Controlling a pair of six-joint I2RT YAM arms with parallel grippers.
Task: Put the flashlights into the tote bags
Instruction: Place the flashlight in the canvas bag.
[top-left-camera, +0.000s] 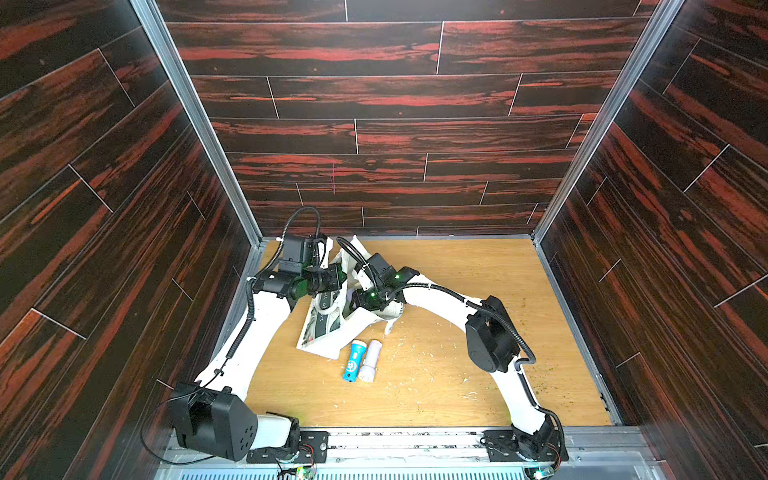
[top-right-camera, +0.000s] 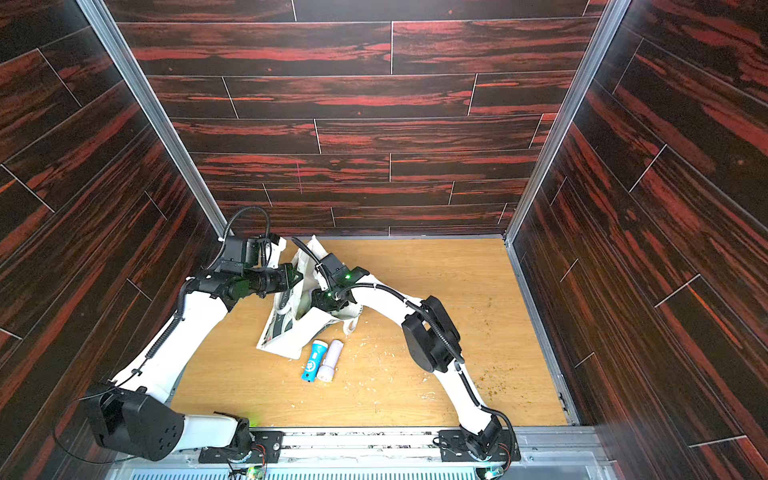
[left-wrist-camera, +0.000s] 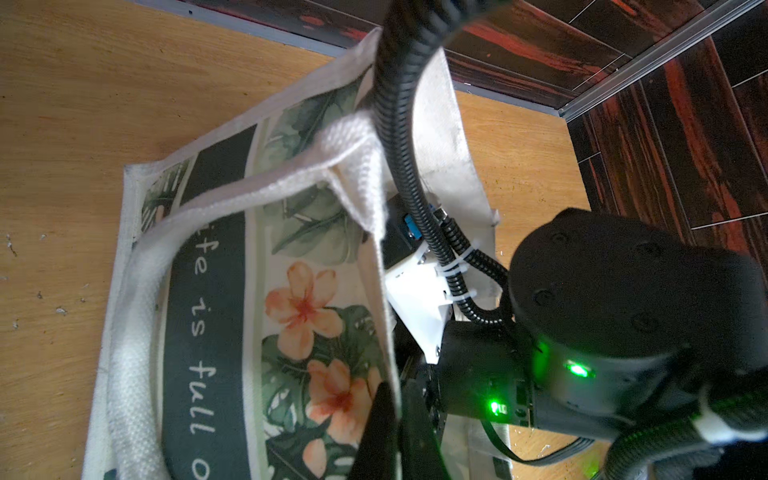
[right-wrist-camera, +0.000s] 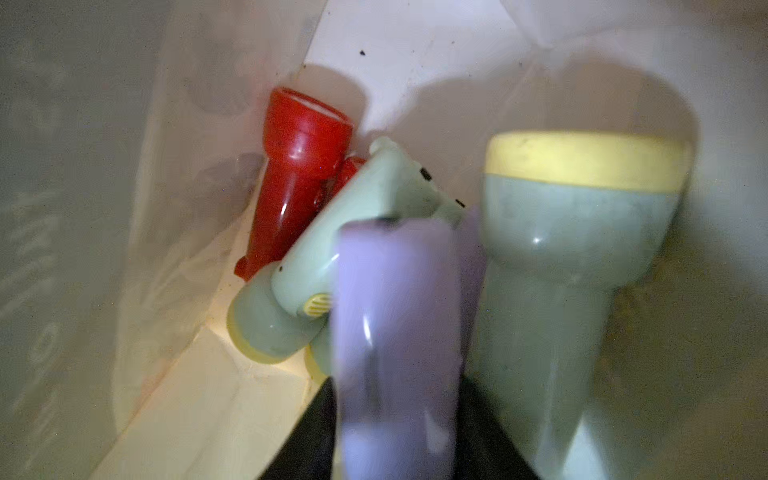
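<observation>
Left fingers (left-wrist-camera: 376, 432) were clamped shut on the tote bag (left-wrist-camera: 216, 208) rim, the lilac flashlight (right-wrist-camera: 395, 311) lay between the right fingers (right-wrist-camera: 299, 453) inside the bag, grip indeterminable, and a slipping rim risked collapsing the mouth onto them.

Glossy plastic flashlights (right-wrist-camera: 299, 174), woven cloth tote bag (left-wrist-camera: 449, 137), wooden tabletop (top-left-camera: 457, 374).

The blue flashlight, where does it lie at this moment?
In both top views the blue flashlight lies on the wooden table, just outside the near corner of the tote bag, side by side with the pale lilac flashlight, on that one's left.
</observation>
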